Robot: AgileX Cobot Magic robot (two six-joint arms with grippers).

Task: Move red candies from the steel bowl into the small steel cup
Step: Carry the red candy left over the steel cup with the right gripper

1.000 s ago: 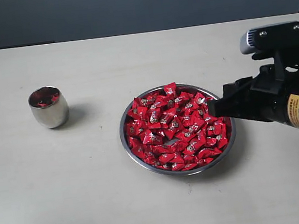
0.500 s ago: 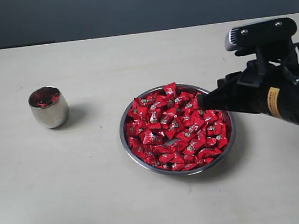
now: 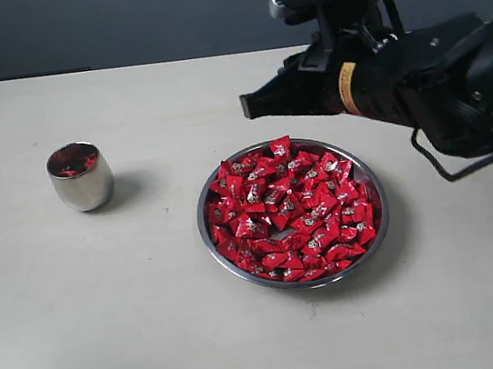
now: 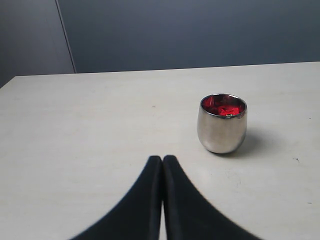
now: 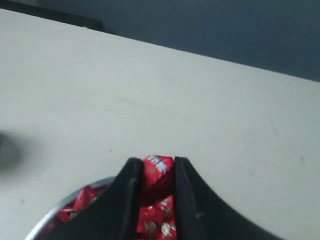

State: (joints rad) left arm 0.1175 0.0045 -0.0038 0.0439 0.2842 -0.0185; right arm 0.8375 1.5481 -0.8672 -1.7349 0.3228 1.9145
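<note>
The wide steel bowl (image 3: 206,186) sits mid-table, heaped with red candies (image 3: 291,210). My right gripper (image 3: 247,106) hangs in the air above the bowl's far rim, pointing left, shut on one red candy (image 5: 157,172) between its fingers; part of the bowl (image 5: 55,211) and its candies (image 5: 152,220) show below it. The small steel cup (image 3: 81,176) stands far left with red candies (image 3: 72,159) inside. In the left wrist view the cup (image 4: 221,123) stands a little ahead of my left gripper (image 4: 162,160), which is shut and empty; the left arm is out of the exterior view.
The pale table (image 3: 109,314) carries only the cup and bowl. A dark wall (image 3: 114,24) rises behind the table's far edge. The right arm's bulky black body (image 3: 453,82) hangs over the right side.
My right gripper rose from the bowl's right side and swung up and left, carrying one candy clear of the pile. Cup and bowl have not moved.
</note>
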